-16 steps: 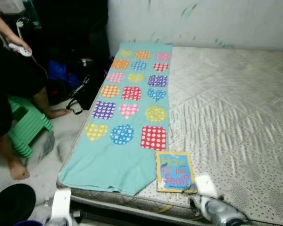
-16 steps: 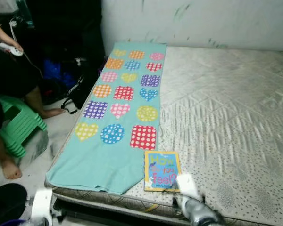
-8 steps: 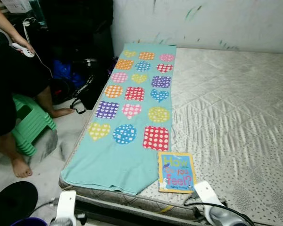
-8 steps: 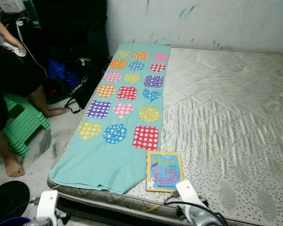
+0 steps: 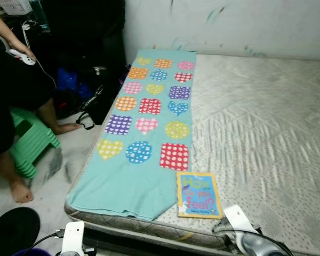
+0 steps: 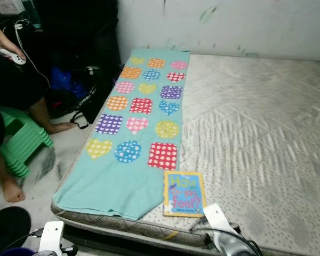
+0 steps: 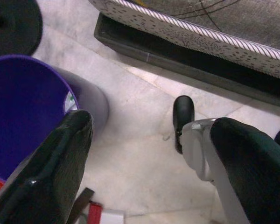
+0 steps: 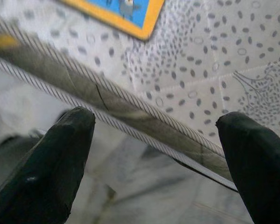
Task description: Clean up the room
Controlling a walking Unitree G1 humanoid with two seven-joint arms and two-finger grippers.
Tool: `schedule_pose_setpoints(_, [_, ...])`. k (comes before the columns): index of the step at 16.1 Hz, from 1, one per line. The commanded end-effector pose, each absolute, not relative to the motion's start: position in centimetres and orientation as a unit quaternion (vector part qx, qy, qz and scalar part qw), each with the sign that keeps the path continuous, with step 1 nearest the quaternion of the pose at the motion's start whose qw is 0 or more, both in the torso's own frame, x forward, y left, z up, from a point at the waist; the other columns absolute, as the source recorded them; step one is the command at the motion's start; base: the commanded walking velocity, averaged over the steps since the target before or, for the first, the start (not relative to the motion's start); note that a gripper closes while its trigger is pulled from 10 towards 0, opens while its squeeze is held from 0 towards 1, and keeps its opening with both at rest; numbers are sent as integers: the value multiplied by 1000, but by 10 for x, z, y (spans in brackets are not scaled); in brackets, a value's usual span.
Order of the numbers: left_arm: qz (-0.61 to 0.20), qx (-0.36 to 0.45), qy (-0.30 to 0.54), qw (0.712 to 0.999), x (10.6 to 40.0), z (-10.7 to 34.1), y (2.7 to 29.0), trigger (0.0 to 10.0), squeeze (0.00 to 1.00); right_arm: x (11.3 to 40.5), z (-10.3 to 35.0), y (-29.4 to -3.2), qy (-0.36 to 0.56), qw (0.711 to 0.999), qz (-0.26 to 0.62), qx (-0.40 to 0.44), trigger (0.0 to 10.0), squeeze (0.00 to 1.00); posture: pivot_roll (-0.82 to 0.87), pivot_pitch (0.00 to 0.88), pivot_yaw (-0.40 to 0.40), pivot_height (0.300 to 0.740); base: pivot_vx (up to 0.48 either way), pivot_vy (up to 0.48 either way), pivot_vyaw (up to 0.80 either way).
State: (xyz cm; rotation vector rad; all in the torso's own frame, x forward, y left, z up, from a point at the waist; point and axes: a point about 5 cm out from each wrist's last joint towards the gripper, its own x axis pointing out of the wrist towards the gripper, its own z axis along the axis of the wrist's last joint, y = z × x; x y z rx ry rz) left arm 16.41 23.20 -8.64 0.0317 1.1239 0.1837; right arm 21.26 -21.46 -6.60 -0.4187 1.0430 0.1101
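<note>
Now: book (image 5: 198,194) lies flat on the mattress (image 5: 266,133), near its front edge, just beside the near right corner of the cloth (image 5: 144,128); whether they touch cannot be told. Book's long axis runs front to back along the bed, slightly skewed; the title reads upright from the robot's side, so its top points toward the wall (image 5: 229,24). Cover yellow-bordered, blue inside.

Cloth: teal, printed with dotted hearts, circles and squares, laid lengthwise along the mattress's left edge, long axis also front to back.

Right gripper (image 8: 154,163): jaws spread wide, hovering over the mattress's front edge, the book's corner ahead of it, nothing between the fingers (image 8: 56,163). Its arm shows low in the head view, just right of the book.

Left gripper (image 7: 149,163): jaws spread, empty, held low over the floor (image 7: 140,112) in front of the bed, beside a purple bin (image 7: 23,107).

Person (image 5: 10,101) at far left by a green stool (image 5: 29,141), holding a white controller (image 5: 22,56).
</note>
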Motion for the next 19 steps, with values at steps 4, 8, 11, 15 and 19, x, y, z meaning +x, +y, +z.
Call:
schedule_pose_setpoints(4, [86, 19, 520, 850, 172, -83, 232, 10000, 0, 217, -64, -214, 489, 848, 51, -197, 10000, 0, -64, 0, 35, 740, 0, 0, -800])
schedule_pose_setpoints(8, [89, 5, 497, 863, 177, -80, 232, 10000, 0, 212, -66, -216, 493, 848, 37, -189, 10000, 0, -67, 0, 44, 740, 0, 0, -800])
schedule_pose_setpoints(11, [88, 12, 496, 864, 179, -79, 233, 10000, 0, 210, -67, -217, 493, 849, 34, -187, 10000, 0, -71, 0, 53, 740, 0, 0, -800])
schedule_pose_setpoints(15, [77, 11, 495, 865, 182, -79, 227, 10000, 0, 207, -69, -215, 495, 849, 32, -182, 10000, 0, -81, 0, 64, 740, 0, 0, -800])
schedule_pose_setpoints(19, [57, 0, 490, 870, 186, -79, 219, 10000, 0, 205, -71, -212, 495, 848, 39, -184, 10000, 0, -90, 0, 70, 740, 0, 0, -725])
